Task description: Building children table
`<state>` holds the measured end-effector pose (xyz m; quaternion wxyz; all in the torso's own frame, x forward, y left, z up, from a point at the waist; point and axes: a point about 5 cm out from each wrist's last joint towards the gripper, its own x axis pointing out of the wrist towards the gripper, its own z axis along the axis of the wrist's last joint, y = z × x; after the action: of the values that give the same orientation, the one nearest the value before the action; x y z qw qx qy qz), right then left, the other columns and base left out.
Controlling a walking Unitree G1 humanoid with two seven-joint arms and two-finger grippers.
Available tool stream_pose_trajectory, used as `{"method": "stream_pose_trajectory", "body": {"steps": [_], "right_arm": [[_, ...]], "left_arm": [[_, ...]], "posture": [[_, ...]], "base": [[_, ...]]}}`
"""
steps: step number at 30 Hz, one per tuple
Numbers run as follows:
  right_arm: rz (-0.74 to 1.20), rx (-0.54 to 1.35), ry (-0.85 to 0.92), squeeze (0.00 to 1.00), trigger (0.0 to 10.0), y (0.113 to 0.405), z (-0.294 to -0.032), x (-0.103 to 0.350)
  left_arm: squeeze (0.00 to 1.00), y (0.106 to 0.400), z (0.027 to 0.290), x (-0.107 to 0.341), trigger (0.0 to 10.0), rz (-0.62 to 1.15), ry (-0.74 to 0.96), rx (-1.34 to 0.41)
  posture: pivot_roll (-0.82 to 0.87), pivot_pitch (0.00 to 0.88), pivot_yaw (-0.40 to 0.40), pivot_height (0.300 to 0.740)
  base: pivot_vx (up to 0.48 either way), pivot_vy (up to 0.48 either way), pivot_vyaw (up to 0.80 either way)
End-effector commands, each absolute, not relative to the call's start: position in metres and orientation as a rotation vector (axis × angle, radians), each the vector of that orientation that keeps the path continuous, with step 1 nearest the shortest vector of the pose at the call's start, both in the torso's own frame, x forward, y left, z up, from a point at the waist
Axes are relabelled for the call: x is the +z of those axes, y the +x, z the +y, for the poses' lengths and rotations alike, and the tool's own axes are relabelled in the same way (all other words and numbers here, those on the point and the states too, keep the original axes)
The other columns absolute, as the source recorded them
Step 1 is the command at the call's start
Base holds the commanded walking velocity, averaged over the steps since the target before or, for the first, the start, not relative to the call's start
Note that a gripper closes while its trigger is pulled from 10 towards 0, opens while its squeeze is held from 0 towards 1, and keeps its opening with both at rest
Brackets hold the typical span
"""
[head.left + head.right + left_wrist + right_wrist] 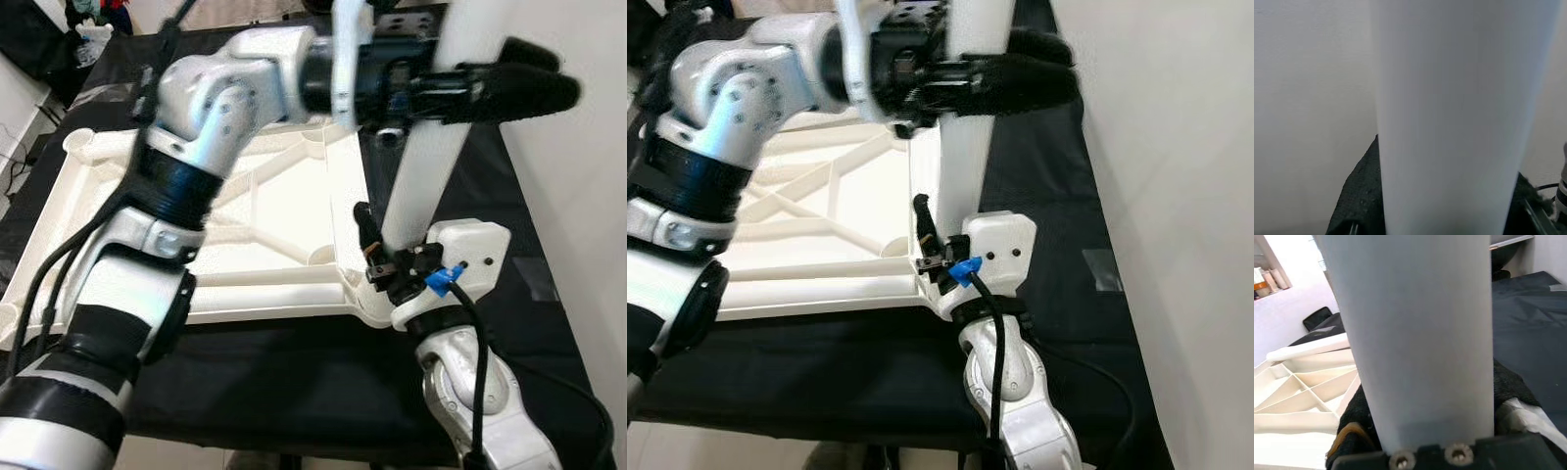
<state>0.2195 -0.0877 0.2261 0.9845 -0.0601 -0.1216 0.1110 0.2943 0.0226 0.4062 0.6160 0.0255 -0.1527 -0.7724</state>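
On a black-covered work surface: one white plastic table top, upside down, ribbed underside facing up, with round corner sockets.

At its near right corner: one white table leg, a smooth tube standing upright with a slight lean, its lower end at the corner socket, its upper part running past the top edge of both eye views.

Left gripper: arm reaching across from the left, long black fingers lying horizontally on either side of the leg high up, closed against it; the left wrist view is taken at very close range to the white tube.

Right gripper: arm coming up from below at the near right corner, black fingers clasping the lower part of the leg just above the socket; the right wrist view shows the tube held between dark padded fingers.

Right of the surface: a pale wall.
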Motion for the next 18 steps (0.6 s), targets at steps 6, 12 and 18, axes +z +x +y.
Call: {"method": "stream_pose_trajectory", "body": {"steps": [6,12,18], "right_arm": [[-0.111,0.293,-0.149,0.39,10.0,0.221,-0.08,0.199],[-0.137,0.336,-0.122,1.0,10.0,0.222,-0.079,0.203],[-0.218,0.633,-0.096,1.0,10.0,0.231,-0.088,0.223]], "left_arm": [[0.0,0.315,0.032,0.397,0.0,-0.3,0.092,-1.714],[0.0,0.316,0.032,0.396,0.0,-0.305,0.103,-1.722],[0.0,0.314,0.033,0.395,0.0,-0.304,0.12,-1.736]], "posture": [[0.01,0.267,0.112,0.74],[0.01,0.264,0.111,0.74],[0.01,0.257,0.112,0.74]], "base": [[0.0,0.0,0.0],[0.0,0.0,0.0],[0.0,0.0,0.0]]}}
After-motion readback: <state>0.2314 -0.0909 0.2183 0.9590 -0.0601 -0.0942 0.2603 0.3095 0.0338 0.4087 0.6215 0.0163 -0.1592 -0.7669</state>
